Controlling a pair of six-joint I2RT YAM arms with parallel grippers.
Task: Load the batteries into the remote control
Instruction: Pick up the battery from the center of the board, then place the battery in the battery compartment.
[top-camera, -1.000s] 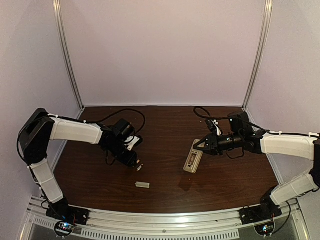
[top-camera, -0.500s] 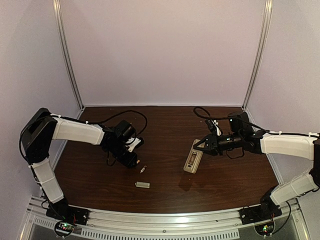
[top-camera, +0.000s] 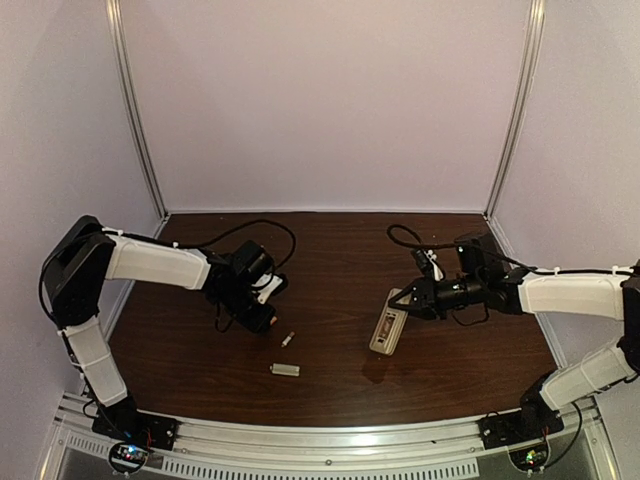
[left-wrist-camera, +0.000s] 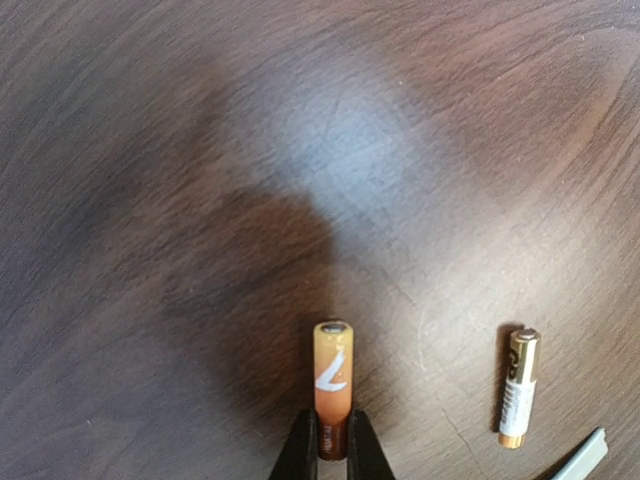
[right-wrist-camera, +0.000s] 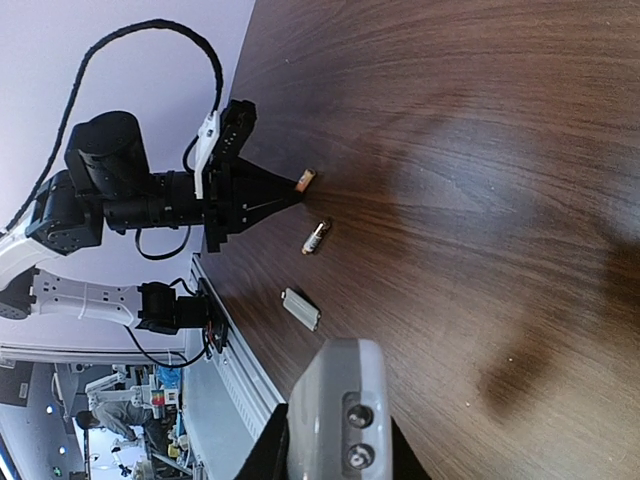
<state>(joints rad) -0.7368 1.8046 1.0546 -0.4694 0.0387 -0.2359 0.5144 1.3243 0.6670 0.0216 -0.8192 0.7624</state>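
Observation:
My left gripper (left-wrist-camera: 333, 455) is shut on one copper-gold battery (left-wrist-camera: 333, 385), gripped at its dark end and held just above the table. In the top view this gripper (top-camera: 264, 322) is left of centre. The second battery (left-wrist-camera: 519, 400) lies loose on the wood to its right; it also shows in the top view (top-camera: 288, 340) and the right wrist view (right-wrist-camera: 317, 237). My right gripper (top-camera: 400, 300) is shut on the end of the white remote control (top-camera: 387, 330) and holds it tilted above the table. In the right wrist view the remote (right-wrist-camera: 340, 400) fills the space between my fingers.
A small flat pale grey plate (top-camera: 285, 370) lies near the front, below the loose battery; it also shows in the right wrist view (right-wrist-camera: 300, 309). Black cables (top-camera: 250, 225) trail at the back left. A metal rail (top-camera: 330, 450) runs along the near edge.
My right gripper has shifted the remote slightly toward the near edge. The left arm has barely moved, and the loose battery and the plate lie where they were.

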